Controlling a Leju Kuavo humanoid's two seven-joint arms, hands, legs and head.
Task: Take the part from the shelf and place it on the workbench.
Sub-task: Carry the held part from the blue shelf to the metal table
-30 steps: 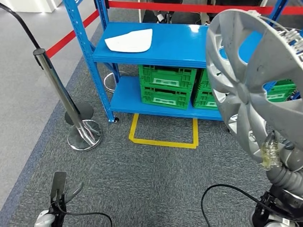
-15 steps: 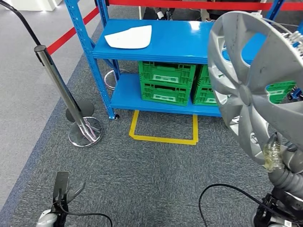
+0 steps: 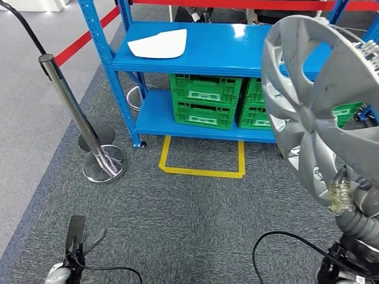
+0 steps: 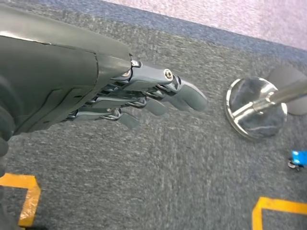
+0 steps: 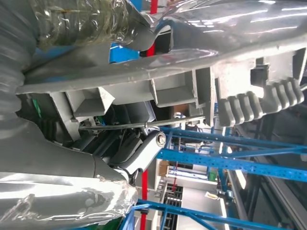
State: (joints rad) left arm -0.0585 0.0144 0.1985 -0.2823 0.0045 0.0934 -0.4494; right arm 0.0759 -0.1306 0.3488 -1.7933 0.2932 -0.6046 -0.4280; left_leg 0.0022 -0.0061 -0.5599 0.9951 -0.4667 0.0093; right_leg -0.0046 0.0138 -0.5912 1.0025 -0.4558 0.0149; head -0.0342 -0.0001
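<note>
Status: the part, a silver plastic wheel cover with radial spokes (image 3: 320, 106), is off the blue steel shelf (image 3: 210, 50) and held up in my right hand (image 3: 353, 198). Pickup is judged complete. Placement is outstanding: no bench is in view, so I cannot say how far the carry has to go.

Right hand: closed on the lower rim of the wheel cover. In the right wrist view the rim's ribbed inner side (image 5: 188, 91) lies across the hand, with my fingers (image 5: 145, 153) hooked behind it.

Left hand (image 4: 119, 96): holds nothing, fingers extended and slightly apart, hanging low above the grey carpet (image 3: 188, 219).

Orientation of the part: it stands on edge, nearly upright, its outer face turned toward the head camera and somewhat to my left. As a round disc it has no long axis in its plane; its hub axis runs roughly level.

Shelf: a flat white piece (image 3: 159, 44) lies toward the left end of the upper board; green plastic crates (image 3: 203, 100) sit on the lower board.
</note>
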